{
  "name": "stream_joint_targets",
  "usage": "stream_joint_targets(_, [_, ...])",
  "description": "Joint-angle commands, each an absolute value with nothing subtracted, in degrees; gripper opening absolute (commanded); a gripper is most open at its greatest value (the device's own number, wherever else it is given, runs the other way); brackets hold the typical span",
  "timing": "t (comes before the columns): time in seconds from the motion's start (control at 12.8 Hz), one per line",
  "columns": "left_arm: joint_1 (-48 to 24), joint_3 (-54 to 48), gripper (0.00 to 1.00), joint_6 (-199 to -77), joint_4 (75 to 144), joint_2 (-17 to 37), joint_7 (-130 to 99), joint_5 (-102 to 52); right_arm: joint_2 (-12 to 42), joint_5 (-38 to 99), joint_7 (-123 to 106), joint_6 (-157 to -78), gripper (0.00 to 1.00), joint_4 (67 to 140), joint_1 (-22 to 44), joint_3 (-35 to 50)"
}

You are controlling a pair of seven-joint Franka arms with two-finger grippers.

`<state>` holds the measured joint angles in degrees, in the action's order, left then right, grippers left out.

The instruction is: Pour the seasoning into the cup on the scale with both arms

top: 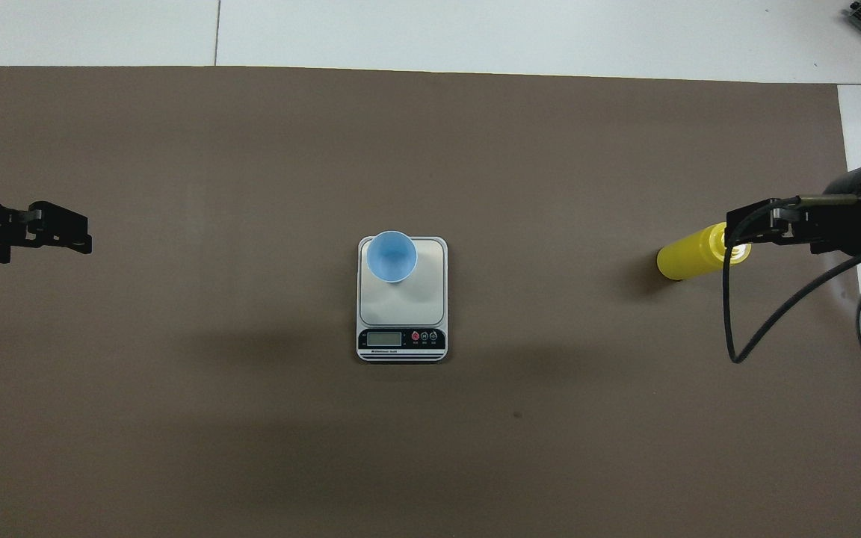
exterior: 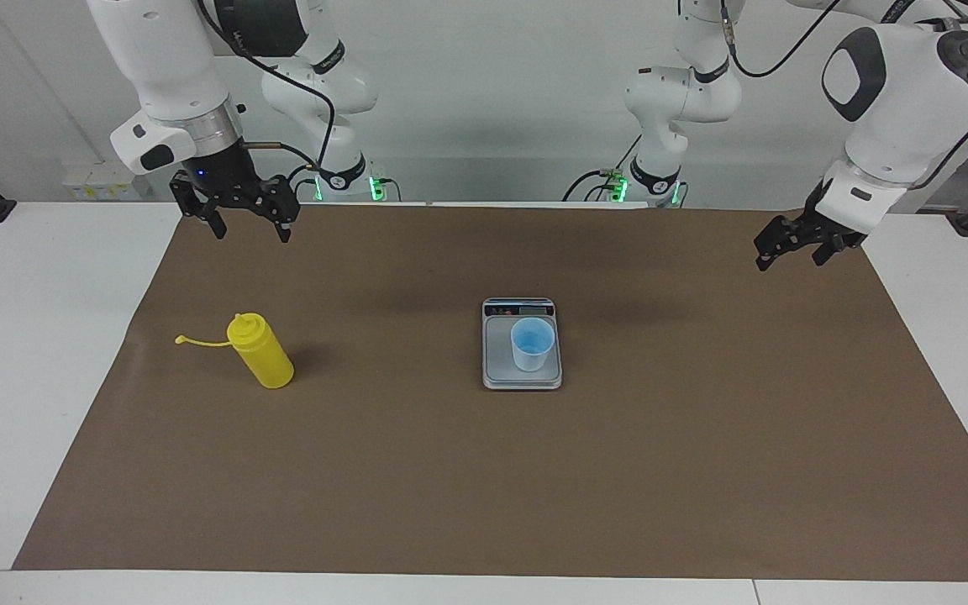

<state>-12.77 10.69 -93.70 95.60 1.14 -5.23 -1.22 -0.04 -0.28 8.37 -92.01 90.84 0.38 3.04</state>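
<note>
- Seasoning bottle [exterior: 261,353] stands upright below my right gripper [exterior: 247,220], fingers spread wide, empty
- Left gripper [exterior: 795,248] waits well apart; it's fully open

At frame centre the cup [top: 392,255] stands on the scale [top: 402,299], the bottle [top: 692,253] mid-right under the right gripper [top: 755,224], the left gripper [top: 64,232] mid-left.

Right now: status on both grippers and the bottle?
Right gripper open, above bottle, not touching. Left gripper waits, empty. Cup on scale. Nothing blocking.
</note>
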Motion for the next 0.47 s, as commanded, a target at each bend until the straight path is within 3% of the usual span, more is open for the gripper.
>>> stream_joint_targets(0.0, [-12.57, 10.46, 1.0, -94.75, 97.29, -0.35, -5.89, -0.35, -1.41, 0.26, 8.96, -92.81, 1.0, 92.64, -0.09, 3.6])
stream_joint_targets(0.39, [-12.57, 10.46, 1.0, -94.75, 97.38, -0.35, -5.89, -0.35, -1.49, -0.35, 8.79, -94.04, 1.0, 93.16, -0.18, 3.6])
